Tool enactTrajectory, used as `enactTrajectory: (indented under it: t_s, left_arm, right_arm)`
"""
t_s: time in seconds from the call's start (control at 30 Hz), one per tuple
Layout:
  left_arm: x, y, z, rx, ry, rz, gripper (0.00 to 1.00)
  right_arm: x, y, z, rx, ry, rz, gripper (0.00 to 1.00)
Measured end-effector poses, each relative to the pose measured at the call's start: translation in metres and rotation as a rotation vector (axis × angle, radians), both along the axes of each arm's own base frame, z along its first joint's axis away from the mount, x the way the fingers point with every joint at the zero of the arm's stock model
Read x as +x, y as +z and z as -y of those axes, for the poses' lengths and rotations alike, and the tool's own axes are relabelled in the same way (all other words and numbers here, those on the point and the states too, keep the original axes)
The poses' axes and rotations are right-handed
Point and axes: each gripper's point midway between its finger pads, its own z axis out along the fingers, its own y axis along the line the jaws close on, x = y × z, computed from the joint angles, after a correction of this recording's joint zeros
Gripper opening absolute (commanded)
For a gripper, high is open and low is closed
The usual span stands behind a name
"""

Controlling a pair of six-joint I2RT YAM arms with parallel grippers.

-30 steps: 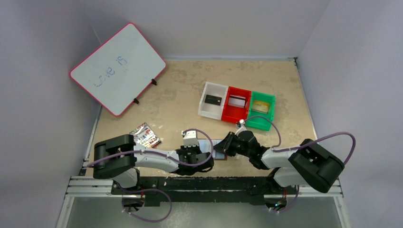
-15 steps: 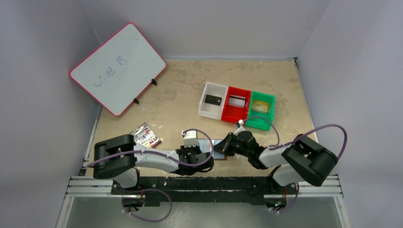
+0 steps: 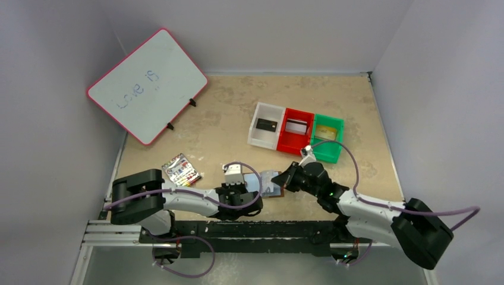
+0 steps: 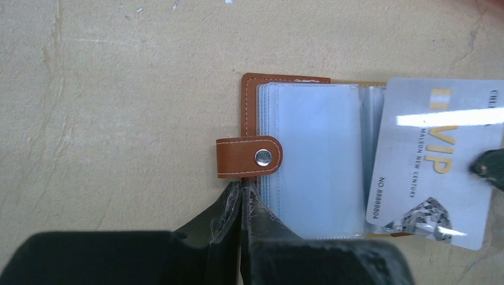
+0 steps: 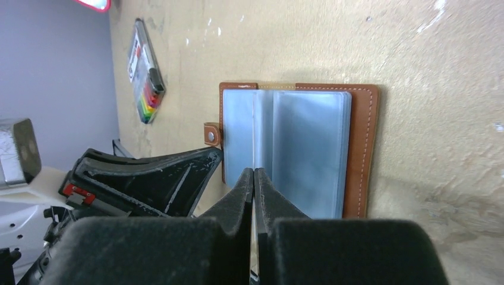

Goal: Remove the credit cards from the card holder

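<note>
Overhead, three plastic bins [image 3: 297, 113] are counted, one flat credit card [image 3: 265, 124] in each; from the left wrist, one stitched leather card holder [image 4: 309, 160] is seen open on the table [image 4: 119, 89], the left gripper [image 4: 241, 193] closed at its tab edge, a fourth silvery card [image 4: 428, 160] overlapping the glossy sleeves; from the right wrist, the right gripper [image 5: 254, 178] is seen clamped on that card.
</note>
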Motion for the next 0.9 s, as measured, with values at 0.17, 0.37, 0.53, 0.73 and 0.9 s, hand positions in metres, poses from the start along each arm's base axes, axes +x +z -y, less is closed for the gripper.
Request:
enactTrajectory:
  t_s: [0.17,0.37,0.53,0.73,0.9]
  left_arm:
    - [0.0,0.0,-0.001,0.001,0.0,-0.001,0.01]
    - [-0.001,0.004,0.001,-0.019,-0.003,-0.003,0.19]
    - [0.0,0.017,0.004,-0.065,-0.004,0.007,0.32]
    - [0.0,0.031,0.006,-0.11,-0.006,0.019,0.39]
    - [0.001,0.04,0.006,-0.134,-0.005,0.032,0.42]
  right_arm:
    - [0.003,0.009,0.011,-0.025,-0.035,0.045,0.0]
    - [0.002,0.009,0.025,-0.082,-0.057,0.076,0.0]
    - [0.004,0.019,0.036,-0.131,-0.066,0.139,0.0]
    - [0.021,0.061,0.053,-0.198,-0.127,0.283,0.0]
    - [0.036,0.099,0.072,-0.273,-0.208,0.39,0.0]
